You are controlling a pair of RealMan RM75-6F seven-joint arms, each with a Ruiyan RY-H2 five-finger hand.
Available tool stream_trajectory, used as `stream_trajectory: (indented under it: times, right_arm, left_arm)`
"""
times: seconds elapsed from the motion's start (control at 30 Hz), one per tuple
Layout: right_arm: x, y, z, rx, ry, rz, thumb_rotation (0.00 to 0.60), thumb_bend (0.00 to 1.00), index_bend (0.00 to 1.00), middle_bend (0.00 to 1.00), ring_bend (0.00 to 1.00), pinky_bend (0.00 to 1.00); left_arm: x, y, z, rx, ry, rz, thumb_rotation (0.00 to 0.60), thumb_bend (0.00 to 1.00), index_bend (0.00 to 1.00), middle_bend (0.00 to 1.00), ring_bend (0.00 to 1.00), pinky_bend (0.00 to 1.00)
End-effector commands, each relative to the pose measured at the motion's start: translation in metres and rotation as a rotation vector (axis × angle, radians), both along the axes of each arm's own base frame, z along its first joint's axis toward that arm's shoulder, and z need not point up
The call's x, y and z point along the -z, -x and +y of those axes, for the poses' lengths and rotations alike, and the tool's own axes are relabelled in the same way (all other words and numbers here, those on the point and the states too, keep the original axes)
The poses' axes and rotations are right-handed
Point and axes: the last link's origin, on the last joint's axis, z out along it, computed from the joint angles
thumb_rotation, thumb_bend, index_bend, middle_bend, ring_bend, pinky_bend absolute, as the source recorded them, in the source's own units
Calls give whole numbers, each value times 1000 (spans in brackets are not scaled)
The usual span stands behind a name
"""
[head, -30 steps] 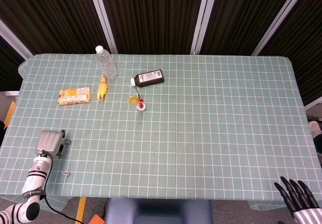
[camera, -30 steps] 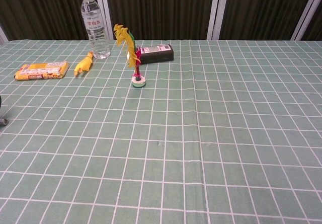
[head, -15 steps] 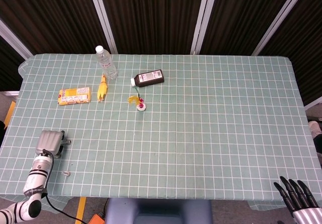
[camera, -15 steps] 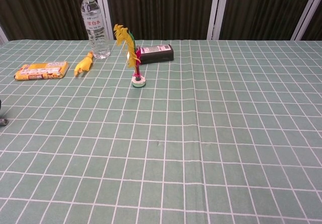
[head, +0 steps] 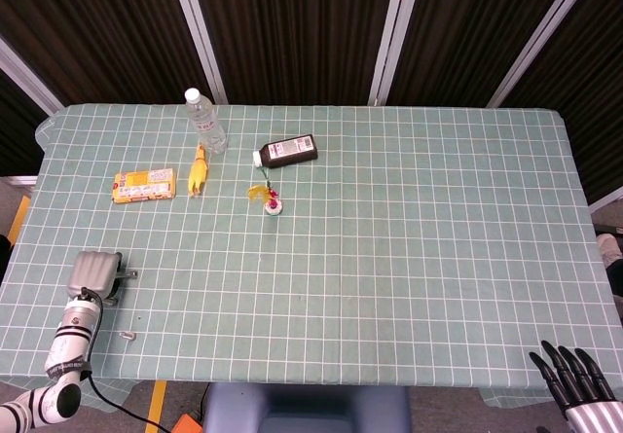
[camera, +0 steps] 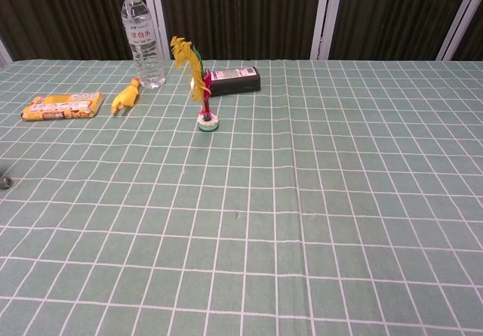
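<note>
Snack packet [head: 143, 185], farther back than the left hand [head: 94, 275], lies near the desk's [head: 419, 248] left edge beside a yellow toy [head: 198, 170]; that hand's fingers are hidden, so I cannot tell their state. Right hand [head: 576, 384] hangs off the near right corner, dark fingers [head: 557, 372] spread, holding nothing.

Chest view: the packet [camera: 63, 106] lies far left, a bottle [camera: 142, 38] behind it; neither hand shows clearly.

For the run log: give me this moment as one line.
left hand: over table's near left, holds nothing visible | right hand: open, off near right edge | water bottle, yellow packet, feather shuttlecock: untouched
</note>
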Motion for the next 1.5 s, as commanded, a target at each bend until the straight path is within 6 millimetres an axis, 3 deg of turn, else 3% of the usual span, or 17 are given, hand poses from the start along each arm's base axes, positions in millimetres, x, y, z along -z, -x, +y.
stream_trajectory:
  times: [0.03, 0.77, 1.5]
  right_arm:
    - [0, 0, 0, 0, 1, 0, 600, 180, 0, 0, 0, 0]
    - [0, 0, 0, 0, -2, 1, 600, 179, 0, 0, 0, 0]
    - [1, 0, 0, 1, -3, 3, 600, 180, 0, 0, 0, 0]
  left_arm:
    - [0, 1, 0, -4, 2, 4, 600, 337, 497, 1000, 1000, 1000]
    - [1, 1, 0, -4, 0, -12, 600, 343, 535, 1000, 1000, 1000]
    - [0, 1, 1, -2, -7, -11, 600, 505, 581, 1000, 1000, 1000]
